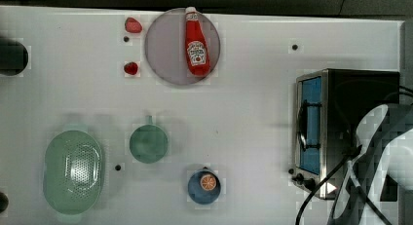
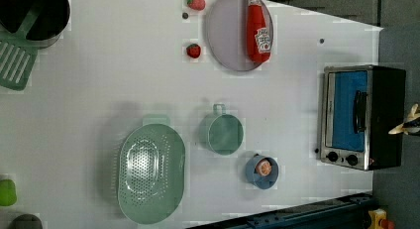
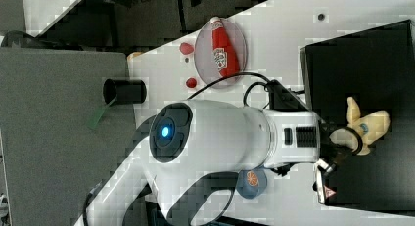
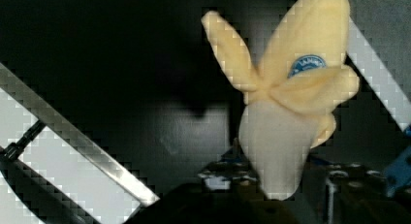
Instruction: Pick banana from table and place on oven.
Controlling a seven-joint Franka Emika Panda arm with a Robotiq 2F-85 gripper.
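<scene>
My gripper (image 3: 350, 140) hangs over the black top of the oven (image 3: 377, 74), with the banana (image 3: 364, 125) at its tip. In the right view dark fingers (image 3: 359, 144) curve around the whitish core, and in the wrist view the core of the banana (image 4: 281, 146) runs straight down into the gripper body, its peel strips splayed beyond with a blue sticker on one of them. I read this as my jaws closed around the banana's core, though the contact itself is hidden, so how firm the hold is I cannot tell. Whether the fruit already rests on the oven roof or hangs just above it is also unclear from these angles.

In the left view the banana (image 2: 407, 124) peeks out at the left view's right edge, beyond the oven (image 2: 361, 117) with its blue glass door and black knobs. In the top view my white arm (image 1: 384, 161) covers the oven's (image 1: 341, 127) rear corner.

Out on the white table (image 1: 243, 118) sit a ketchup bottle (image 1: 196, 42) on a grey plate (image 1: 165, 49), two strawberries (image 1: 132, 25), a green cup (image 1: 148, 143), a green colander (image 1: 73, 170) and a blue bowl (image 1: 203, 186) holding an orange slice.
</scene>
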